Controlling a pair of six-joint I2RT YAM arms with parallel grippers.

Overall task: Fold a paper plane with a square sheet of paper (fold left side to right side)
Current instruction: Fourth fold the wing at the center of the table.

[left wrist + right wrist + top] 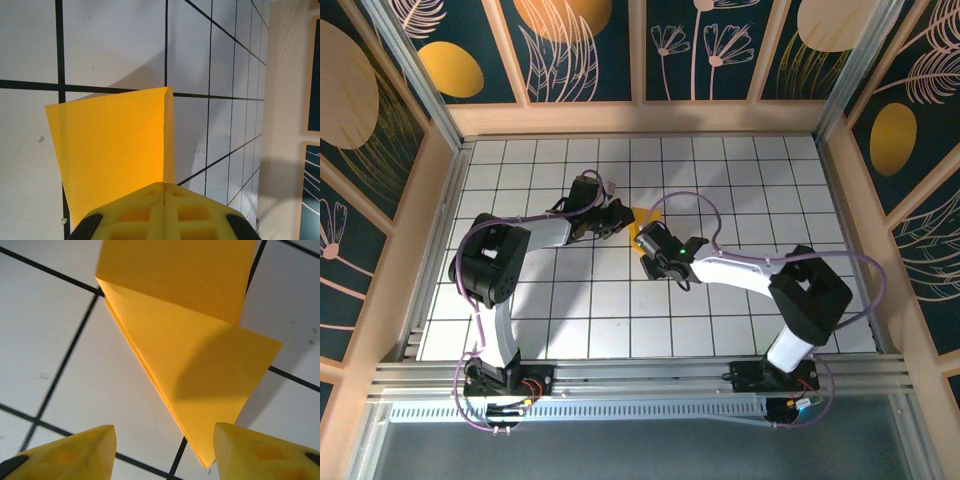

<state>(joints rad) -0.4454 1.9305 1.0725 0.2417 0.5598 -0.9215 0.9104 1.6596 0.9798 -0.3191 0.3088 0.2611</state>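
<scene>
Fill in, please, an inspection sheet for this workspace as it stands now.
Surface: white table with black grid lines, a few small specks.
Job's things: yellow-orange paper, folded, one flap lifted; not yet a plane.
Clutter: nothing seen.
Grippers: left jaws shut on the paper; right jaws open, the paper's pointed corner between them.
Cables: purple cables along both arms, one loop arching near the paper.
Surroundings: wooden-framed walls with dark flower panels; metal rail at the near edge.

We see a white bench [580,320] ruled in black squares, floral wall panels [710,50] at twelve o'clock, and a metal rail [640,378] at six.
</scene>
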